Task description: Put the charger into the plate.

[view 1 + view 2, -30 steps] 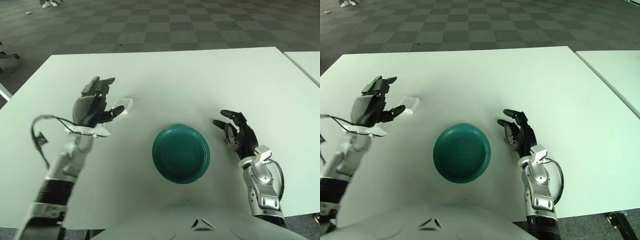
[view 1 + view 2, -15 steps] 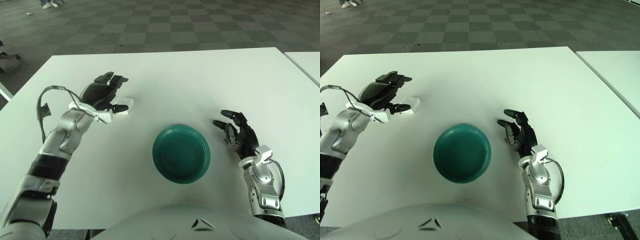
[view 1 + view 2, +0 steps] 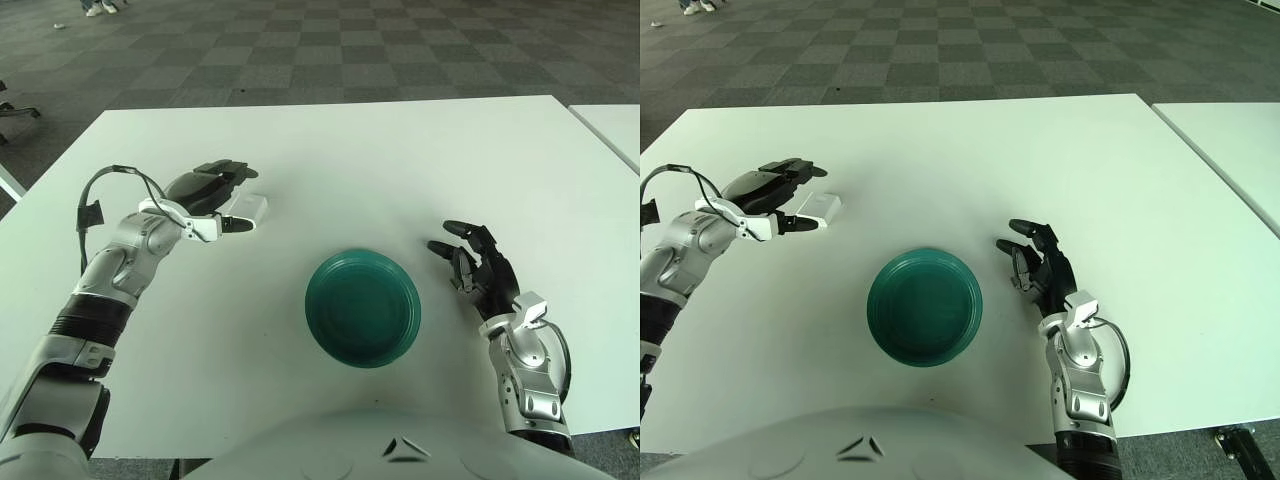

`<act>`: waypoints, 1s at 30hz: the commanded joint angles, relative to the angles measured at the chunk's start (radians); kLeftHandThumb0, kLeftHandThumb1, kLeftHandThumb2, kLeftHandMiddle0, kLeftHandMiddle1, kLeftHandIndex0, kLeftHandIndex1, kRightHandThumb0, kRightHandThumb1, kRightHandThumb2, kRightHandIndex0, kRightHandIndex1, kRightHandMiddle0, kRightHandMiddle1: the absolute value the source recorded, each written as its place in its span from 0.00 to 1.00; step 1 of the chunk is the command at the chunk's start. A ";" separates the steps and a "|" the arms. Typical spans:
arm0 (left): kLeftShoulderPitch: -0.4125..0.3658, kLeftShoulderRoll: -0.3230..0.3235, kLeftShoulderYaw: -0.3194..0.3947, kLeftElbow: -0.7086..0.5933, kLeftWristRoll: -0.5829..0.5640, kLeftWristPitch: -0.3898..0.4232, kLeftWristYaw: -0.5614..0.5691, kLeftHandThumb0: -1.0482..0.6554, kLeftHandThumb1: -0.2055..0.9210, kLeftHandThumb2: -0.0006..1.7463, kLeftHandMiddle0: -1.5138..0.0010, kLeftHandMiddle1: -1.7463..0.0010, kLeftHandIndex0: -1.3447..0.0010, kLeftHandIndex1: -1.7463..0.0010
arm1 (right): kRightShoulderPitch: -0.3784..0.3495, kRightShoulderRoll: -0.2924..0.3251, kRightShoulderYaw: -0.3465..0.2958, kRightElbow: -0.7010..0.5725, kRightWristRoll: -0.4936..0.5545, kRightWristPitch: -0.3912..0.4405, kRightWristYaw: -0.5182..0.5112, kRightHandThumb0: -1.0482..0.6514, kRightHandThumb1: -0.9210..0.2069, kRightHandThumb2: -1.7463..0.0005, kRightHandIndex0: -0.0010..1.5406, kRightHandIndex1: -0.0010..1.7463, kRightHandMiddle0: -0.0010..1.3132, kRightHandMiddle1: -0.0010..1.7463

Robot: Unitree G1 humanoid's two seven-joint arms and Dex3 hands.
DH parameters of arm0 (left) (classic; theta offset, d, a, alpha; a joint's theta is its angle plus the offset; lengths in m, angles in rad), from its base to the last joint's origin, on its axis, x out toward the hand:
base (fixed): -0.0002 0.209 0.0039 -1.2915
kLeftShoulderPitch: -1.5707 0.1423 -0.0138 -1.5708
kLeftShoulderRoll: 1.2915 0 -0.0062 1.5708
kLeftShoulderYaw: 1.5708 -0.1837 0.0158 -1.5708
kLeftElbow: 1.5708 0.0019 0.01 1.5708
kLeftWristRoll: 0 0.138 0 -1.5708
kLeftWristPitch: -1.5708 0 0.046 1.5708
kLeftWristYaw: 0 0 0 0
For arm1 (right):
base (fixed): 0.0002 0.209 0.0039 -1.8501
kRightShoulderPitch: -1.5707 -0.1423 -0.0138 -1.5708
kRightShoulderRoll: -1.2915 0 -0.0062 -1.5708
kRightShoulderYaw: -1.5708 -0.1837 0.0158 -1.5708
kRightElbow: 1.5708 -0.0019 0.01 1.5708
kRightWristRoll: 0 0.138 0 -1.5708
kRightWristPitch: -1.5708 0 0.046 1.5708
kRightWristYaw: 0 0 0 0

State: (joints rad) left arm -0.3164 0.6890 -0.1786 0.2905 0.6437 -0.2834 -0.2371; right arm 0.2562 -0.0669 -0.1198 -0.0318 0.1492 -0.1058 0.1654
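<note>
A small white charger [image 3: 248, 207] lies on the white table [image 3: 340, 150], up and left of the dark green plate [image 3: 362, 307]. My left hand [image 3: 215, 195] hovers low just left of the charger, fingers spread, upper fingers [image 3: 230, 170] over its left end and thumb [image 3: 236, 226] below it. It shows in the right eye view too [image 3: 790, 195], beside the charger [image 3: 821, 206]. The plate [image 3: 924, 305] is empty. My right hand [image 3: 478, 270] hovers open above the table right of the plate.
A black cable [image 3: 100, 195] loops off my left forearm. A second white table [image 3: 612, 125] stands at the far right, with a gap between. Checkered carpet floor lies beyond the far edge.
My left hand has turned a little and lowered toward the charger, fingers reaching over its left end. The charger, plate and right hand have not moved.
</note>
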 commanded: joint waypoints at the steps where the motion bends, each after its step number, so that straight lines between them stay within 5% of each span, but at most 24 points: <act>1: -0.041 0.005 -0.010 0.033 -0.008 -0.014 0.003 0.00 1.00 0.18 0.91 1.00 1.00 0.46 | 0.039 0.007 0.000 0.066 0.009 0.065 -0.006 0.29 0.08 0.63 0.28 0.38 0.09 0.59; 30: -0.192 0.000 -0.119 0.230 0.053 0.004 0.002 0.00 1.00 0.13 0.92 1.00 1.00 0.56 | 0.055 0.012 -0.007 0.056 0.013 0.082 -0.014 0.28 0.12 0.63 0.25 0.41 0.06 0.58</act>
State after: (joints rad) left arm -0.4704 0.6861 -0.2825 0.4885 0.6783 -0.2802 -0.2539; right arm 0.2567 -0.0656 -0.1237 -0.0325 0.1519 -0.1007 0.1653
